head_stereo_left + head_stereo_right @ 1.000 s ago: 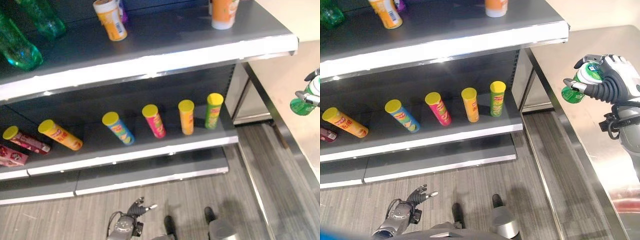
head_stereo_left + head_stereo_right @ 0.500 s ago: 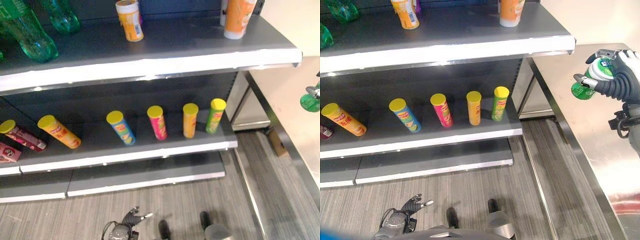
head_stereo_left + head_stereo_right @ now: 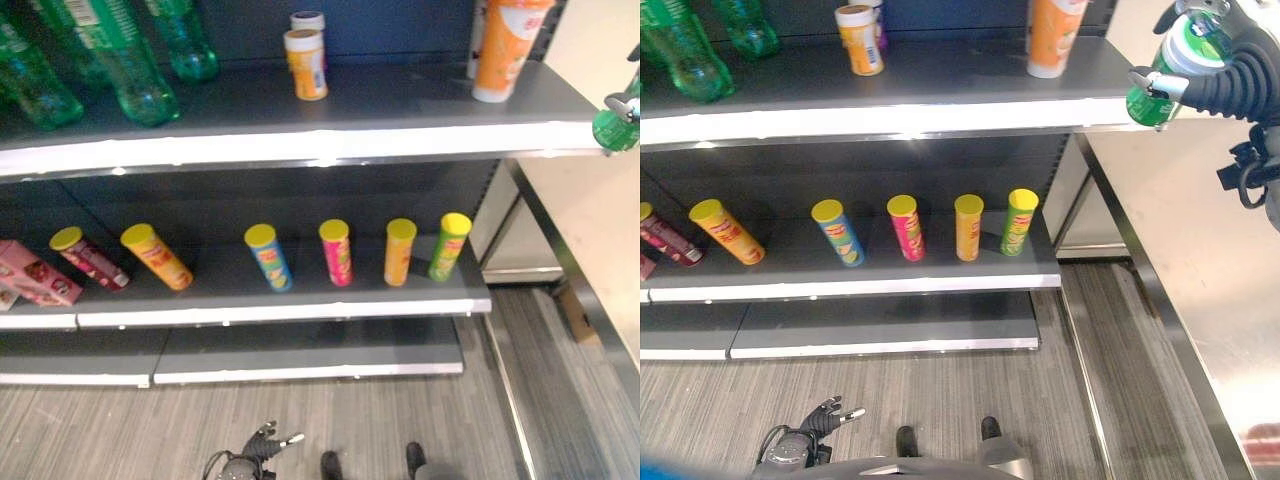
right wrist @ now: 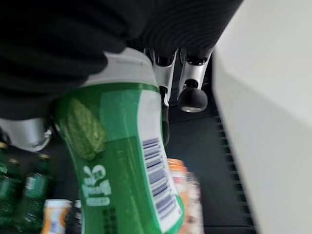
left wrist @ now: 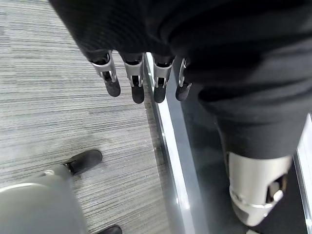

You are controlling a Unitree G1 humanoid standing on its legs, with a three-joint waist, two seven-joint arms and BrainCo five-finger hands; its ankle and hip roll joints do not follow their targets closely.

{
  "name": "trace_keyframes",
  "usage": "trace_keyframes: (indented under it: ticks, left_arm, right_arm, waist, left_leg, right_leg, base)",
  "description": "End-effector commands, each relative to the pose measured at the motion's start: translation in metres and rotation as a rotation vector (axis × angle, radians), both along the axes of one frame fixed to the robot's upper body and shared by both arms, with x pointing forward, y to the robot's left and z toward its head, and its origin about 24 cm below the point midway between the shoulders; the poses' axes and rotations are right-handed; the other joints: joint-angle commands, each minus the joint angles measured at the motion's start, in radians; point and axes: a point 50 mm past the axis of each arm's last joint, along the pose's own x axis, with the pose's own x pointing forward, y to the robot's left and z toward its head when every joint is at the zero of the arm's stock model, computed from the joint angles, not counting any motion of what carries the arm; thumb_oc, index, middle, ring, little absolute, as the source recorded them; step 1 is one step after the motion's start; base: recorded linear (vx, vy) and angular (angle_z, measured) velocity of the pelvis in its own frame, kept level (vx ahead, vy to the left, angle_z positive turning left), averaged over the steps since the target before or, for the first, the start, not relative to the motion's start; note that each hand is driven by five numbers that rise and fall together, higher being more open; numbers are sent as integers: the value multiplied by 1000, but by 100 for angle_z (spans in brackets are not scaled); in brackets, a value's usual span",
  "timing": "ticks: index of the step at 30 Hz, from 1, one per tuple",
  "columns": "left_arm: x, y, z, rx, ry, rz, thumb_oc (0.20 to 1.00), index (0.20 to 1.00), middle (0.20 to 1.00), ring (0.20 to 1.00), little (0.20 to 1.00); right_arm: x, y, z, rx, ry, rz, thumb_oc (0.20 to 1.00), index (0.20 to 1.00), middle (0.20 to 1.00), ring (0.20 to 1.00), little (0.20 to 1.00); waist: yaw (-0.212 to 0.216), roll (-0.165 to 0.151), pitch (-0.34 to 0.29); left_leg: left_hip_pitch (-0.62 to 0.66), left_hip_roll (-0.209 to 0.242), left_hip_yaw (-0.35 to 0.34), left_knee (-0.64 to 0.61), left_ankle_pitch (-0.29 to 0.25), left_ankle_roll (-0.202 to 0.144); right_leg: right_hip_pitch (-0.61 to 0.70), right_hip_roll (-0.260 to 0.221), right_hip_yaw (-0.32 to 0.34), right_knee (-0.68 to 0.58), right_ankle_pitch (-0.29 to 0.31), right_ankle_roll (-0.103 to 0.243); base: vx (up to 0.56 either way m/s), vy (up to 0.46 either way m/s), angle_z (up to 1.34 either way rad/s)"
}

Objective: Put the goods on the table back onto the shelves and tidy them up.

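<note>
Your two head views look down on the shelves, sharing them; each wrist view looks close along its own hand.

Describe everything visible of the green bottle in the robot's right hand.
The green bottle is translucent green plastic with a green and white wrapped label bearing a barcode. The right hand has its fingers curled round it, holding it tilted in the air, touching no surface, by the right end of the top shelf. Its cap is hidden.
</note>
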Motion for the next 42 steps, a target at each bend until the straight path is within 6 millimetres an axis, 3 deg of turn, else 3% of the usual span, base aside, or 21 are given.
trace_keyframes:
  ticks: [1, 8, 17, 33, 40, 42]
  left_arm:
    - [18, 43, 17, 116, -45, -5, 1000, 1000, 1000, 1000, 1000]
    - [11, 53, 18, 119, -31, 31, 1000, 1000, 1000, 1000, 1000]
    - [4, 59, 17, 111, -12, 60, 1000, 1000, 1000, 1000, 1000]
    - [3, 61, 16, 107, -1, 72, 1000, 1000, 1000, 1000, 1000]
    - [-3, 57, 11, 102, 31, 77, 1000, 1000, 1000, 1000, 1000]
    - [-3, 57, 11, 102, 33, 80, 1000, 1000, 1000, 1000, 1000]
  right_arm:
    - [14, -15, 16, 43, 1, -78, 200, 200, 200, 200, 200]
    - [58, -13, 36, -17, 76, -207, 200, 200, 200, 200, 200]
    - [88, -16, 46, 42, 148, -304, 200, 200, 200, 200, 200]
    - [101, -29, 48, 105, 191, -408, 200, 200, 200, 200, 200]
    - [102, -11, 51, 60, 183, -350, 200, 200, 200, 200, 200]
    - [103, 7, 52, 19, 177, -287, 200, 200, 200, 200, 200]
  waist:
    - [64, -88, -9]
    - [104, -84, -8]
    - [152, -63, -19]
    - [211, -56, -28]
    - [211, -54, -31]
    - [206, -54, -33]
  left_leg:
    - [65, 45, 31, 27, -120, -61]
    - [63, 43, 2, 29, -109, -68]
    - [45, 37, -56, 28, -94, -77]
    - [11, 26, -153, 26, -65, -99]
    - [7, 25, -166, 24, -63, -100]
    - [11, 26, -160, 24, -66, -99]
  right_leg:
    - [25, -48, -27, 25, -111, 46]
    - [43, -50, -62, 23, -113, 40]
    - [74, -54, -127, 19, -124, 34]
    - [113, -54, -247, 23, -146, 21]
    - [122, -55, -265, 27, -157, 17]
    - [124, -57, -266, 27, -157, 18]
  base:
    - [11, -44, 17]
    - [-3, -38, 23]
    - [9, -47, 25]
    - [13, -39, 27]
    - [21, -8, 16]
    - [24, 4, 14]
